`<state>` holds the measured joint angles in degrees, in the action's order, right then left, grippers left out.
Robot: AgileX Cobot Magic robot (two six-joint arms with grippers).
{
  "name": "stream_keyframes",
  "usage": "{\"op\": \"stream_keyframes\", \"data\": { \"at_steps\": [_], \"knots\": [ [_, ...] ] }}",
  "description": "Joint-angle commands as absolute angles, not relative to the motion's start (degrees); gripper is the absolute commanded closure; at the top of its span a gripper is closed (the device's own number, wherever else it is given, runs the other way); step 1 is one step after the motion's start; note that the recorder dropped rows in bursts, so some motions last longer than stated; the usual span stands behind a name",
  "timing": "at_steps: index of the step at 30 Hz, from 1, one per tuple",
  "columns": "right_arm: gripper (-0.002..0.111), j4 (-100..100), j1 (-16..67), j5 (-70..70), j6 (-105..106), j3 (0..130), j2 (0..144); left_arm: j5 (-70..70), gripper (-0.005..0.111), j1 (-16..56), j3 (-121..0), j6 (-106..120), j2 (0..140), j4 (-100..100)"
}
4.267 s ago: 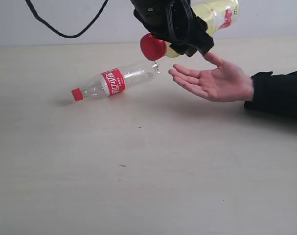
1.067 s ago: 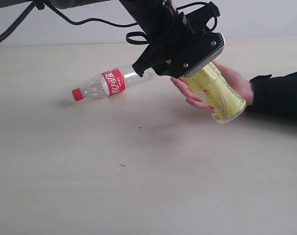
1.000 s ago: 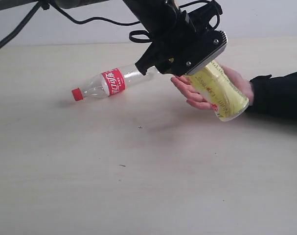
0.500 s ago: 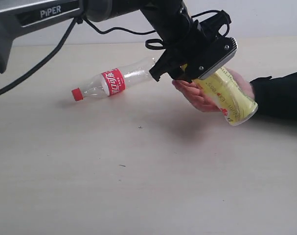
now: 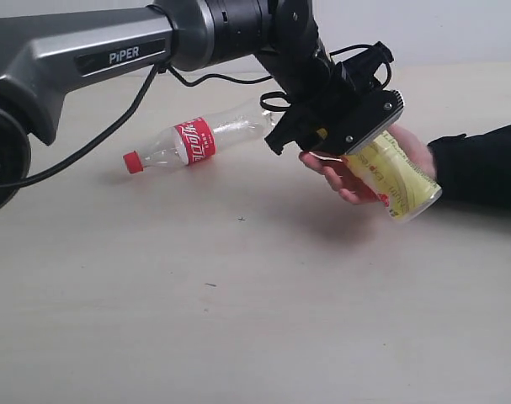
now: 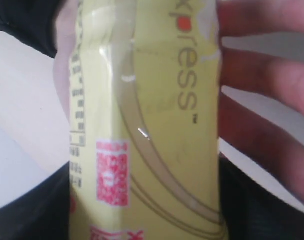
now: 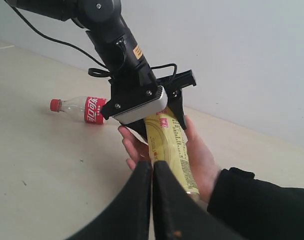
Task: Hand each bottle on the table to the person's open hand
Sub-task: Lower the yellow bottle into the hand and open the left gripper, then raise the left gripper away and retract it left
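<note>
**Inspector:** Report the left half of the frame.

**Assistant:** The clear red-capped bottle lies on its side on the table, left of centre. Its cap points toward the left edge and nothing touches it.

**Inspector:** Right of centre?

**Assistant:** The left gripper is spread wide around the yellow bottle. It appears to be pinching it, but the pads are hidden. The bottle slants down to the right and rests in the person's hand.

**Inspector:** The other arm?

**Assistant:** The right gripper has its jaws pressed together and holds nothing.
</note>
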<state>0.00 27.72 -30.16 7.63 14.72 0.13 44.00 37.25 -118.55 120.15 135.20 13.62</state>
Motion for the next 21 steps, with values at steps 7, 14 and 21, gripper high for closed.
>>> {"op": "stream_keyframes", "data": {
  "at_steps": [7, 14, 21],
  "knots": [
    [0.106, 0.0, 27.9, -29.4, 7.5, 14.4, 0.0, 42.3, 0.078, 37.1, -118.8, 116.2, 135.6, 14.7],
    [0.106, 0.0, 27.9, -29.4, 7.5, 14.4, 0.0, 39.4, 0.019, 37.1, -118.8, 110.6, 135.6, 15.5],
    [0.106, 0.0, 27.9, -29.4, 7.5, 14.4, 0.0, 39.6, 0.019, 37.1, -118.8, 110.9, 135.6, 14.1]
  ]
}}
